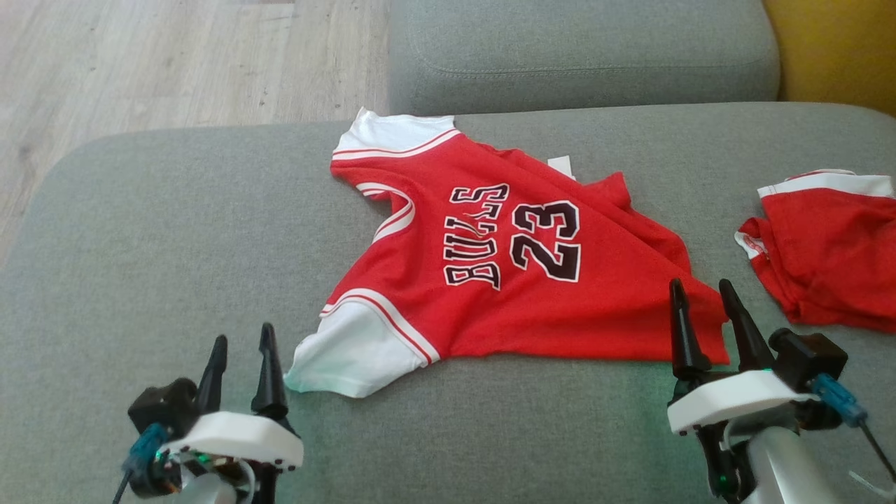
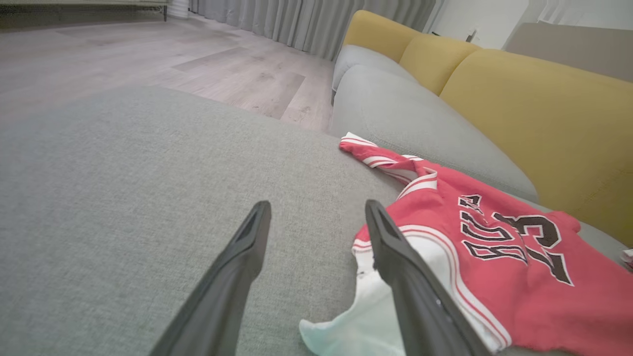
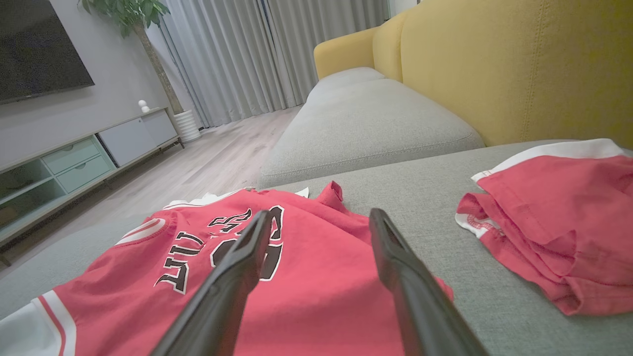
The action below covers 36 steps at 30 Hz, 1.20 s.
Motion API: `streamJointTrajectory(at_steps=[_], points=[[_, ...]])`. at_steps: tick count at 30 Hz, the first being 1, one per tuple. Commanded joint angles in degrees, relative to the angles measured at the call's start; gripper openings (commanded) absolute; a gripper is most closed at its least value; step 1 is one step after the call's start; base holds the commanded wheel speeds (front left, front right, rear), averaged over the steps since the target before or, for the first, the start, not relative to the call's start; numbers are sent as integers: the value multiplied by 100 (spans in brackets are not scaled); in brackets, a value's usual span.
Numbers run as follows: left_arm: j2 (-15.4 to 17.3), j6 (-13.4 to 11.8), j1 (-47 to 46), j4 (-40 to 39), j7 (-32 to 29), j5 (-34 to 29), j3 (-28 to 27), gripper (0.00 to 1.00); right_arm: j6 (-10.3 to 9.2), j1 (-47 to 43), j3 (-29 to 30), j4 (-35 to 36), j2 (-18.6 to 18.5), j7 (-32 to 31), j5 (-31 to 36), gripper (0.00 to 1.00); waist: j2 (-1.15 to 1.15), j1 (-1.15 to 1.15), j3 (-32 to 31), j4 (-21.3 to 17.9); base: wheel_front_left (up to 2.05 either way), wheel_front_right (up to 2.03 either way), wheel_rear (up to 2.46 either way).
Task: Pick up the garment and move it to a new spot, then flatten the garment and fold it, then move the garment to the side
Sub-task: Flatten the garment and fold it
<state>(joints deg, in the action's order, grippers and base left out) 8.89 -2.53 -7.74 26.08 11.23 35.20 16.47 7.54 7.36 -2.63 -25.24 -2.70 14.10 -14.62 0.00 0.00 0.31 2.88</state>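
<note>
Soft grey sofa cushion point(image 1: 140, 245) | red jersey point(image 1: 532, 301) flat, wrinkly | my left gripper point(image 1: 243, 332), right gripper point(image 1: 700, 282): jaws apart, holding nothing

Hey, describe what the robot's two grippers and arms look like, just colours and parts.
The left gripper and right gripper match: two long, tapering black fingers on a white curved housing, a black block at the outer side, and a blue plug with a thin dark cable. Green light glows underneath. The right forearm is pale silver.
</note>
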Motion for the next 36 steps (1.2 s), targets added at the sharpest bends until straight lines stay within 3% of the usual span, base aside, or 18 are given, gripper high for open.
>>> streamJointTrajectory(at_steps=[1, 13, 25, 35, 36], points=[[125, 2, -89, -255, 61, -42, -195, 100, -5, 42, -133, 146, -18, 16, -25, 100, 0, 0, -2, 7, 0, 0, 0], [253, 326, -50, -206, -520, -277, 453, 100, -5, 100, -203, 161, -18, 8, -28, 100, 0, 0, 88, -91, 0, 0, 0], [405, 150, -561, 527, -616, -481, 512, 100, -5, 165, -189, 222, -18, -3, 18, 100, 0, 0, 365, -202, 0, 0, 0], [374, 314, -828, 958, -677, -528, 704, 100, -5, 216, -170, 240, -18, 7, 35, 100, 0, 0, 494, -202, 0, 0, 0], [363, 344, -850, 975, -691, -522, 725, 73, -5, 222, -165, 238, -18, 8, 36, 100, 0, 0, 505, -197, 0, 0, 0]])
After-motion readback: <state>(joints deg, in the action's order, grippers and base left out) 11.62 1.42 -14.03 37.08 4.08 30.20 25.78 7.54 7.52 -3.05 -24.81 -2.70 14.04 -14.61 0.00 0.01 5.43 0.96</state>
